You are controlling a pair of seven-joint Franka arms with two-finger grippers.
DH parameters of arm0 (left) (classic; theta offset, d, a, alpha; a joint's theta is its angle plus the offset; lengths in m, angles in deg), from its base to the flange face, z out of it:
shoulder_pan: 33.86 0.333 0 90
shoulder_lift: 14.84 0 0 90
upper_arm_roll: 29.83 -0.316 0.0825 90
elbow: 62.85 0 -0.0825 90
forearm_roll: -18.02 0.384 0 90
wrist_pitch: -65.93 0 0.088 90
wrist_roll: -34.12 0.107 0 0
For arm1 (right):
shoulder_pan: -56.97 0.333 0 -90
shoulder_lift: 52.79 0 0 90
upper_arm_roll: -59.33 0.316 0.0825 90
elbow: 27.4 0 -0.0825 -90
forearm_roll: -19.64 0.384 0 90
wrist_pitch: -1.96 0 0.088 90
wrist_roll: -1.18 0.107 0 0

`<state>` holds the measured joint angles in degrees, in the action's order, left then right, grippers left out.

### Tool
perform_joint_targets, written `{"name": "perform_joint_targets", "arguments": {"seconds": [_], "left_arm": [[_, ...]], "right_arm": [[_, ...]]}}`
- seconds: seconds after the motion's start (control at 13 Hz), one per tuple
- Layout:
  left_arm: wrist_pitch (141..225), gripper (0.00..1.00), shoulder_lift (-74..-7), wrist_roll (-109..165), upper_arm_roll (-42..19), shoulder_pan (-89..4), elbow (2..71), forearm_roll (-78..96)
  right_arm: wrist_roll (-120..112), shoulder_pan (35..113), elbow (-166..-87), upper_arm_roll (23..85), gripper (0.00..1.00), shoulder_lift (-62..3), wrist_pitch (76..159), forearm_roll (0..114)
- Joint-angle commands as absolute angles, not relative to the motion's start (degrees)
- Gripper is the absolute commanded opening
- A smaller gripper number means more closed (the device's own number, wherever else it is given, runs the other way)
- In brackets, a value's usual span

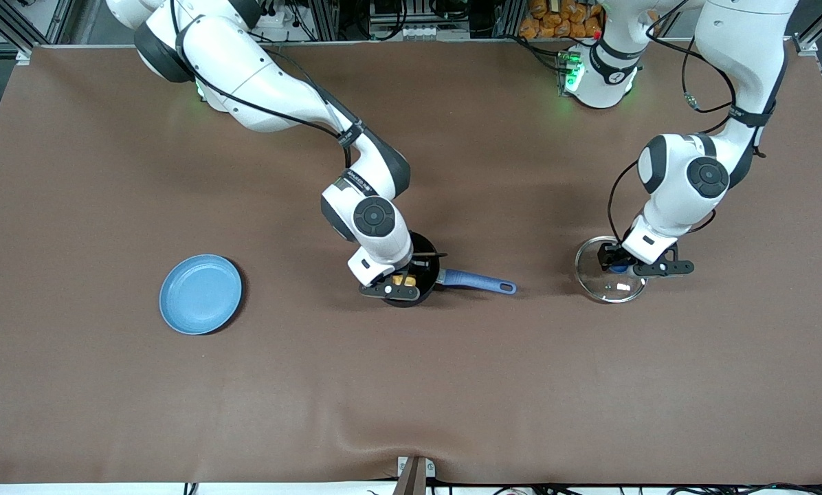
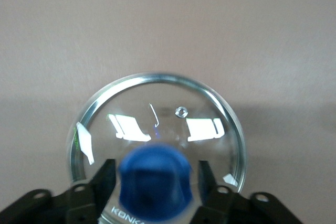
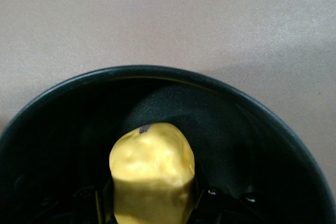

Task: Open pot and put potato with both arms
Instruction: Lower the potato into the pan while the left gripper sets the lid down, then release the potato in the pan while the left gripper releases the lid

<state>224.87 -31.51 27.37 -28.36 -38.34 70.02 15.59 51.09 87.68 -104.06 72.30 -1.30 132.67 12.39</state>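
Observation:
The black pot [image 1: 430,253] stands mid-table without its lid, its blue handle [image 1: 478,280] pointing toward the left arm's end. My right gripper [image 1: 403,284] is down inside the pot, shut on the yellow potato [image 1: 405,280]. In the right wrist view the potato [image 3: 152,163] sits between the fingers over the pot's dark floor [image 3: 247,129]. The glass lid [image 1: 607,290] lies flat on the cloth toward the left arm's end. My left gripper [image 1: 620,267] is low over it, its fingers [image 2: 107,178] open on both sides of the blue knob [image 2: 156,182], with small gaps.
A flat light-blue plate [image 1: 201,293] lies on the brown cloth toward the right arm's end, well apart from the pot. The cloth lies smooth along the edge nearest the front camera.

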Motion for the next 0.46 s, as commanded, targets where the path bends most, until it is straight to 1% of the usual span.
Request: {"name": "perform_joint_targets", "arguments": {"seconds": [0.0,0.08,0.15,0.23,0.38], "left_arm": [[224.31,1.00,-28.83,28.76,-27.80,-37.29,66.63,14.59],[223.52,1.00,-27.25,28.67,-27.80,-36.51,65.48,14.59],[220.82,1.00,-25.23,28.67,-27.72,-35.19,63.99,14.59],[216.18,1.00,-24.08,28.59,-27.72,-35.01,61.11,14.59],[199.70,1.00,-22.58,28.24,-27.98,-33.78,53.12,14.50]], "right_arm": [[52.60,88.17,-101.93,71.99,0.66,-0.14,132.47,10.85],[52.60,88.17,-101.93,71.90,1.00,-0.23,132.39,10.85],[52.60,88.17,-101.93,71.90,1.00,-0.49,132.39,10.77],[52.42,87.91,-101.93,71.90,1.00,-0.93,132.12,10.85],[52.34,87.64,-101.93,71.99,1.00,-2.07,131.69,10.85]]}}
